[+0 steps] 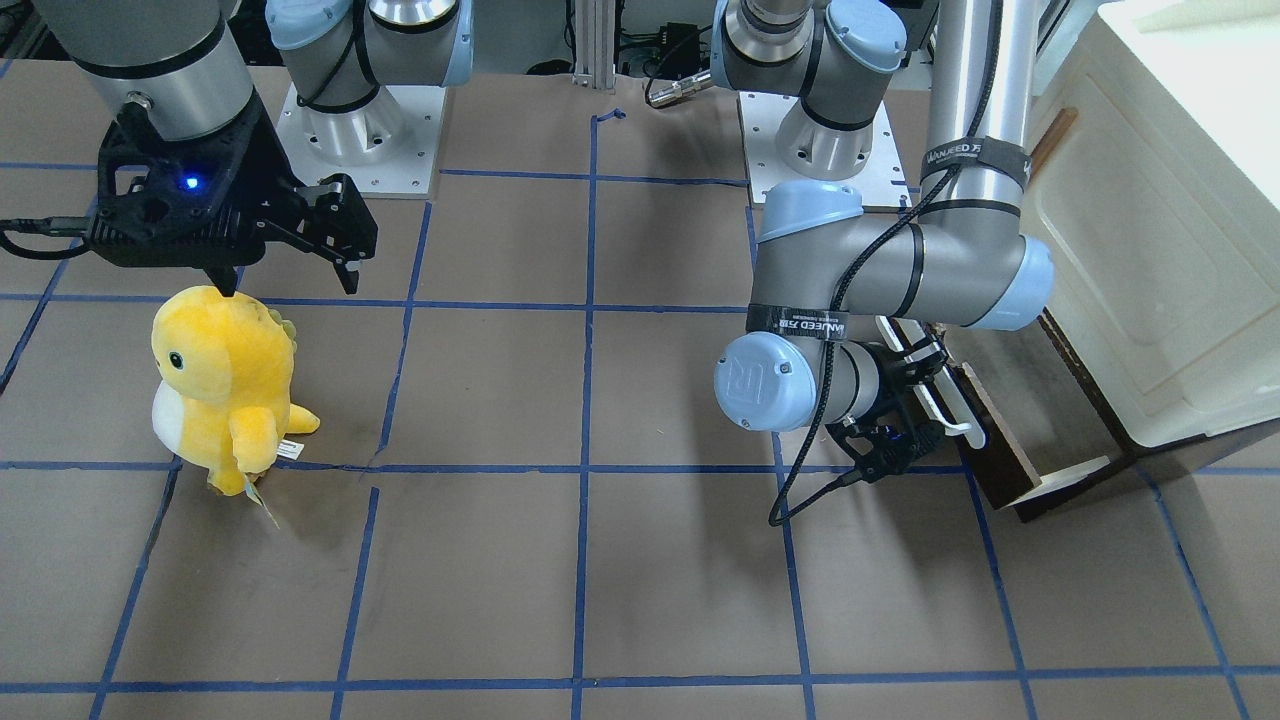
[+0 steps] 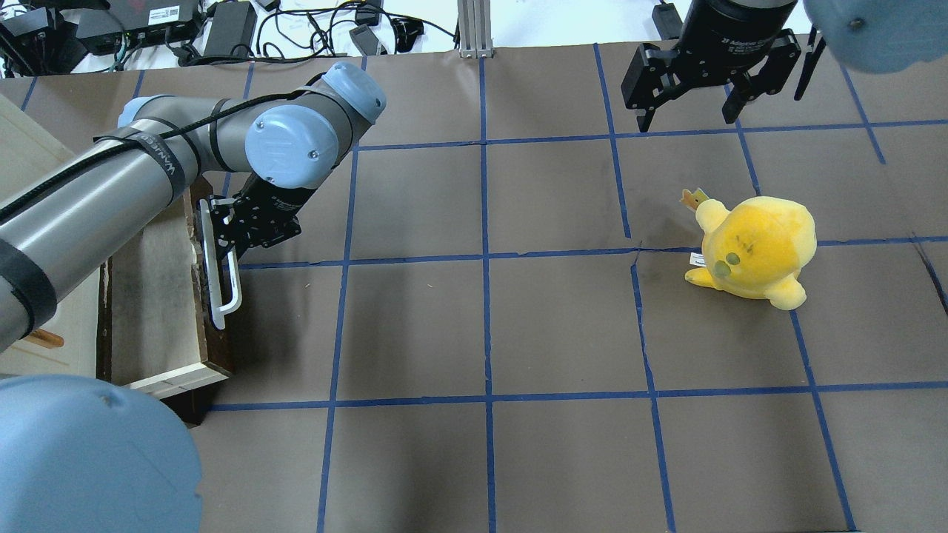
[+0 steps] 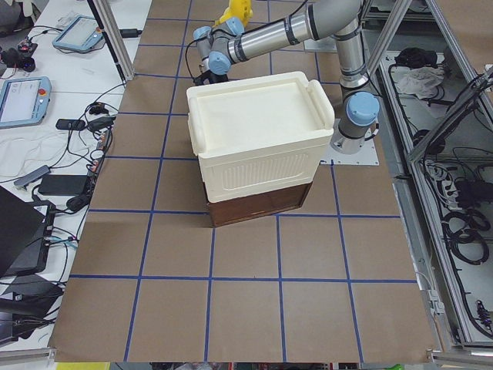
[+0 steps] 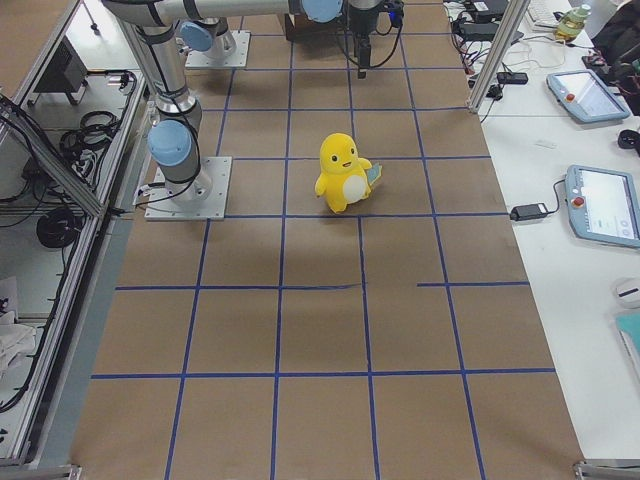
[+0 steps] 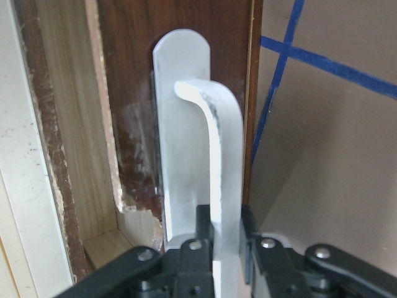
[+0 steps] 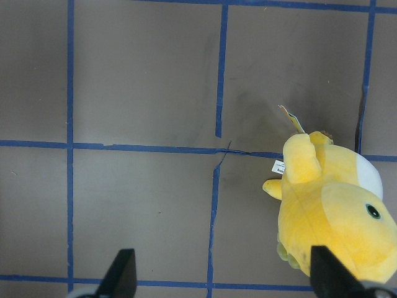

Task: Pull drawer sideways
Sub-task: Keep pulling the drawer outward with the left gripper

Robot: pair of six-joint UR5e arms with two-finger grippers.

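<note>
The drawer point(image 2: 155, 311) stands partly out of the cream cabinet point(image 2: 29, 148) at the table's left. Its dark brown front panel point(image 1: 1005, 440) carries a long white bar handle point(image 2: 221, 292). My left gripper point(image 2: 222, 237) is shut on the handle near its far end. In the left wrist view the black fingers of this gripper point(image 5: 224, 217) clamp the handle point(image 5: 217, 149) from both sides, against the brown panel point(image 5: 130, 93). My right gripper point(image 2: 686, 122) is open and empty, hanging above the table far from the drawer.
A yellow plush toy point(image 2: 755, 248) stands upright on the right half of the table, just in front of the right gripper point(image 1: 290, 285). The cabinet point(image 1: 1150, 250) stands on the table's left half. Brown paper with blue tape lines covers the table.
</note>
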